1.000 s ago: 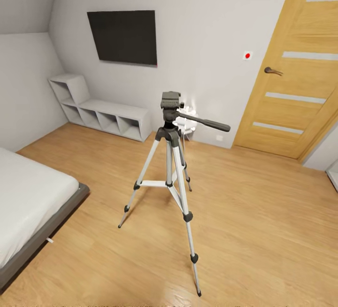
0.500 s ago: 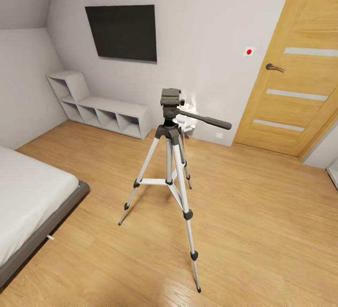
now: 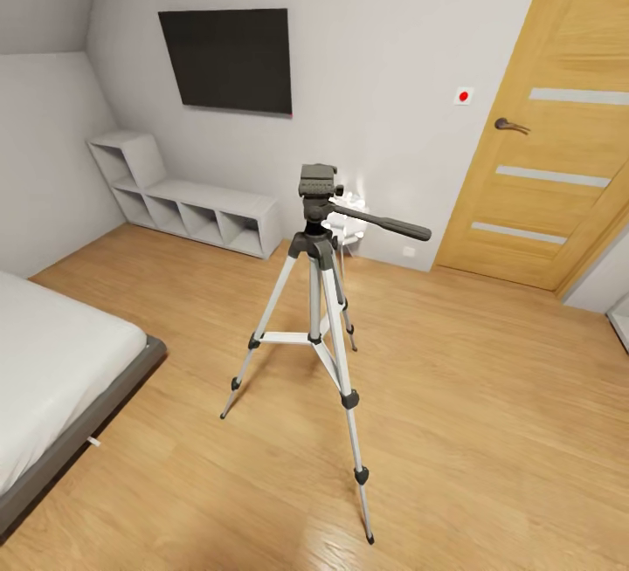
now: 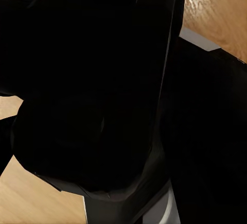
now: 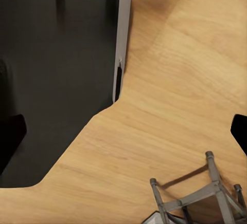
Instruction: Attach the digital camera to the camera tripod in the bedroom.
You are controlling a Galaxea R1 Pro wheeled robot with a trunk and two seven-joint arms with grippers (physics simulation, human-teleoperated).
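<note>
Head view: tall camera tripod w/ silver legs, black joints and black pan head [image 3: 315,292] stands upright on the light wood floor [image 3: 489,414], roughly mid-room, all three feet down. Its long black handle [image 3: 384,223] sticks out toward the wooden door w/ frosted strips [image 3: 546,130]. Pan head top is bare. Behind it, a small white blurred object [image 3: 348,223] near the wall; can't tell what it is. Flat black wall-mounted TV [image 3: 227,58] hangs on the white-grey wall above a low white cubby shelf unit [image 3: 188,204]. White bed on a grey frame [image 3: 61,379] sits at the floor's near-left edge. Small red-dot wall switch [image 3: 463,97] beside the door.

Left wrist view: mostly dark robot bodywork [image 4: 98,95] close to the lens, wood floor at the corners. Left claw: can't tell if spread or pressed together.

Right wrist view: dark robot body panel w/ grey edge [image 5: 56,70] over wood floor; a grey metal frame w/ thin bars [image 5: 200,198] stands on the floor nearby. Right claw: can't tell its state either.
</note>
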